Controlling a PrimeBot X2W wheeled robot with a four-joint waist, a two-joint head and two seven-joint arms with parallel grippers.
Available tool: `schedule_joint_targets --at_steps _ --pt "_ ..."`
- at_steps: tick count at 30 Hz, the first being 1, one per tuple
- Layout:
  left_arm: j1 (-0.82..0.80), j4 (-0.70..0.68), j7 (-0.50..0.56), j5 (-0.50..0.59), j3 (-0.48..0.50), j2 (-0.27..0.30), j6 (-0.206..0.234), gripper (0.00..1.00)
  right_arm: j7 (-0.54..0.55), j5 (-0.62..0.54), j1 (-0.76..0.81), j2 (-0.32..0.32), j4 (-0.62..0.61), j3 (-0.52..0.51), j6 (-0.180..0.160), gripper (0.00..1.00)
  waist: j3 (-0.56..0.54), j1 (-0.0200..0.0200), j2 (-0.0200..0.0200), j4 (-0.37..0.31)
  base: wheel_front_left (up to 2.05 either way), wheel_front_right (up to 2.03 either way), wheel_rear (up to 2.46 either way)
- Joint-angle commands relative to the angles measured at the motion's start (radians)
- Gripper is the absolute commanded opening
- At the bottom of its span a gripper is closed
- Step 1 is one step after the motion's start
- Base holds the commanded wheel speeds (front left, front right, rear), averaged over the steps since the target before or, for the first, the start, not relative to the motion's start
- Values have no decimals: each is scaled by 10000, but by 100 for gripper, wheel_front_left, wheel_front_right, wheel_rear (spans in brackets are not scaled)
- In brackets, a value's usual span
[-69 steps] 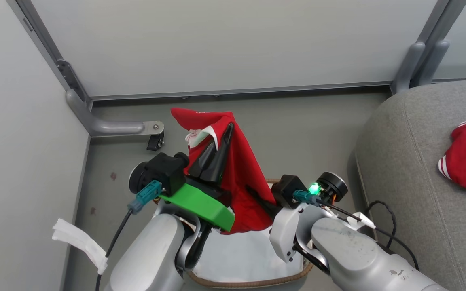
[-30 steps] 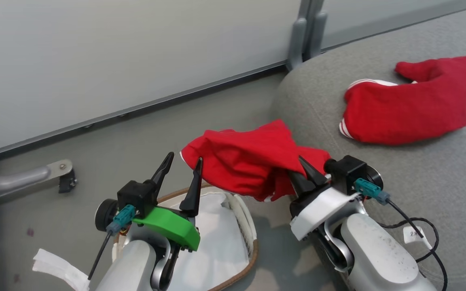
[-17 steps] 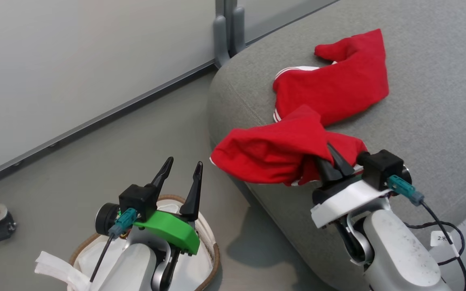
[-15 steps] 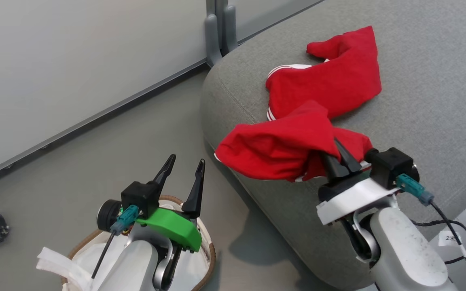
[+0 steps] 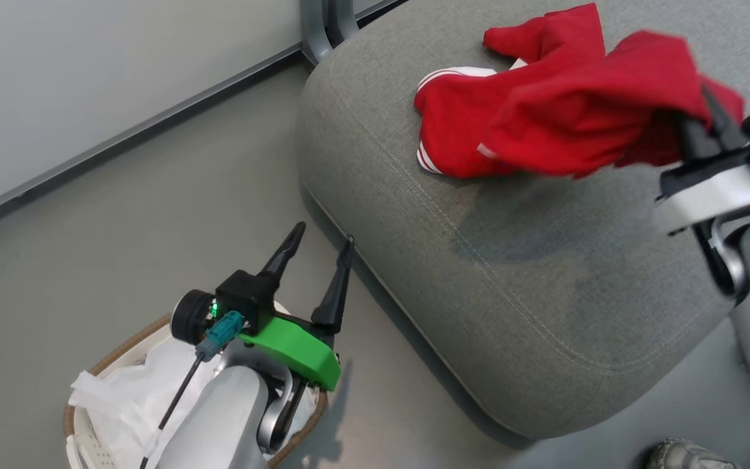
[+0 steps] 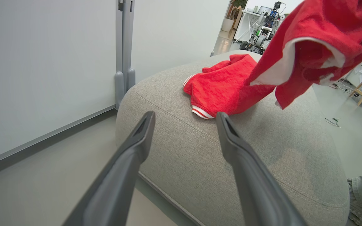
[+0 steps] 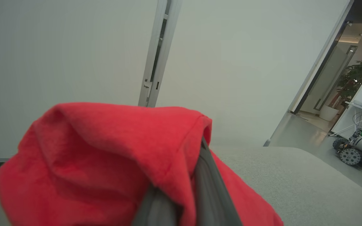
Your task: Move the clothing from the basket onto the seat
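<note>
Red cloth fills my right gripper [image 5: 713,107], its fingers pinched tight on the held garment [image 5: 583,111], which hangs above the grey seat [image 5: 512,280]. 1 other garment [image 5: 450,127] lies on that cushion. My left gripper [image 5: 323,236] stands spread wide and empty beside the basket [image 5: 129,339].

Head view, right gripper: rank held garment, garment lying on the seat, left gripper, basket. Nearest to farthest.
1. held garment: clamped in the shut right gripper, draping to its left.
2. lying garment: further left on the seat, partly overlapped by the held one.
3. left gripper: open, lower left, off the seat's corner.
4. basket: on the floor, far lower left, beneath the left arm.
</note>
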Motion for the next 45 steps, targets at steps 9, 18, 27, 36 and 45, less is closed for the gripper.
schedule_joint_targets --at_steps 9,18,27,36,45 --pt "-890 -371 11 -63 -1100 346 -50 100 -16 -1208 -2653 -1170 1953 -1330 -11 0 1557 0 -1 1507 0 0 0" --pt "-1685 -580 11 -271 -1736 391 -51 100 -18 -2352 -3168 -527 4287 -2741 -12 0 2514 0 -1 2365 0 0 0" --pt "-1786 -436 11 -416 -1845 441 -51 100 -18 -2500 -2097 200 5206 -4212 -12 100 2442 0 -1 2437 0 0 0" --pt "-1078 -125 11 -542 -1598 234 -52 100 -18 -1859 -347 435 3941 -4244 -12 100 1210 0 -1 1946 0 0 0" --pt "-157 50 11 -412 -1007 3 -52 100 -18 -1076 1004 483 2649 -3485 -11 100 -72 0 -1 2010 0 0 0"
